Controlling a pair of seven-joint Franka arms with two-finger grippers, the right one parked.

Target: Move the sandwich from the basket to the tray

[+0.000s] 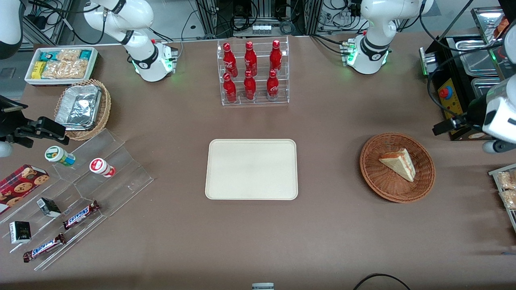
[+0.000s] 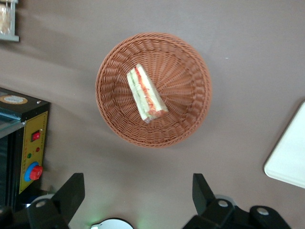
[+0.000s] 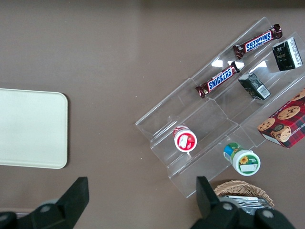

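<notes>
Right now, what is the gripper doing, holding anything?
Left gripper: open, holding nothing, above the table beside the basket; sandwich in the basket.

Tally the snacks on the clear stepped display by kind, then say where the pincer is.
Snickers bars: 2
Small black boxes: 2
Lidded cups: 2
Cookie box: 1
Total: 7
Pincer: open, above the table beside the basket holding the sandwich.

A robotics lab arranged like a small snack shop. Along the top of the front view, aluminium frames and cable bundles [image 1: 250,16] above a brown tabletop [image 1: 322,225]; at top center a clear rack of red bottles [image 1: 252,72], at lower left acrylic steps with chocolate bars [image 1: 80,214].
</notes>
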